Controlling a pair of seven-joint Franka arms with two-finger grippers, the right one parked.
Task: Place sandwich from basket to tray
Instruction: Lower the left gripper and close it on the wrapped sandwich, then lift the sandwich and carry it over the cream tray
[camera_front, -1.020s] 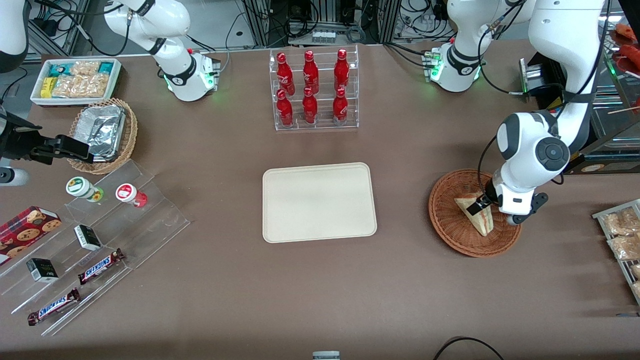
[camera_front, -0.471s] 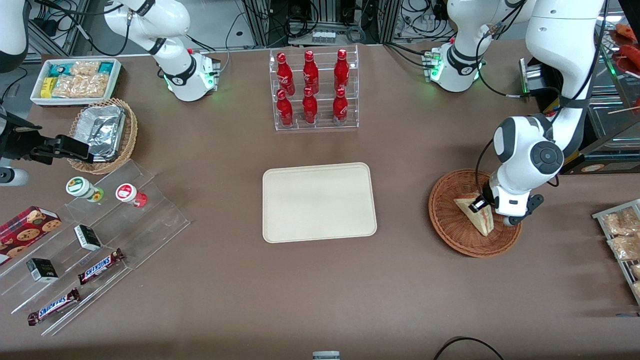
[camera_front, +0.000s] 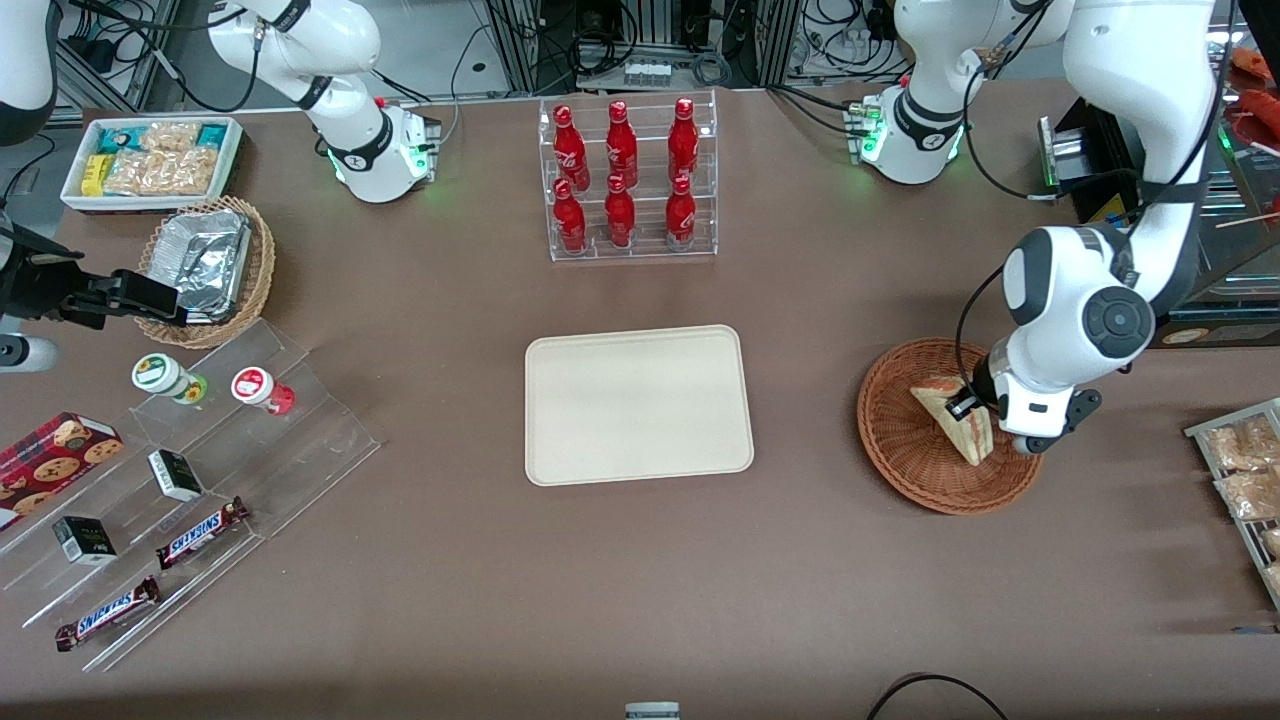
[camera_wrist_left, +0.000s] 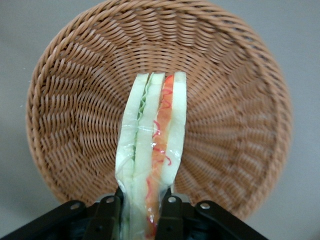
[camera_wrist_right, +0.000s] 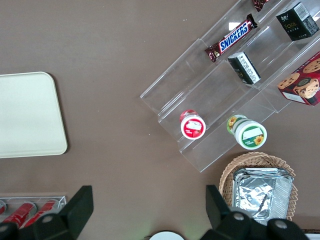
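The sandwich (camera_front: 955, 420) (camera_wrist_left: 150, 150), a pale bread wedge with red and green filling, hangs tilted just above the reddish-brown wicker basket (camera_front: 900, 450) (camera_wrist_left: 235, 115) toward the working arm's end of the table. My gripper (camera_front: 978, 412) (camera_wrist_left: 141, 212) is shut on the sandwich, a black finger pressed on each bread face at the wedge's thick end. The cream-beige tray (camera_front: 638, 403) lies bare at the table's middle, beside the basket toward the parked arm's end.
A clear rack of red bottles (camera_front: 627, 180) stands farther from the front camera than the tray. A rack of snack packets (camera_front: 1245, 470) sits at the working arm's table edge. Stepped acrylic shelves (camera_front: 190, 470), a foil-lined tan basket (camera_front: 205, 265) and a white bin (camera_front: 150, 160) fill the parked arm's end.
The gripper has risen slightly with the sandwich, which has lifted and tipped up off the basket floor. The wrist has shifted a little toward the working arm's end.
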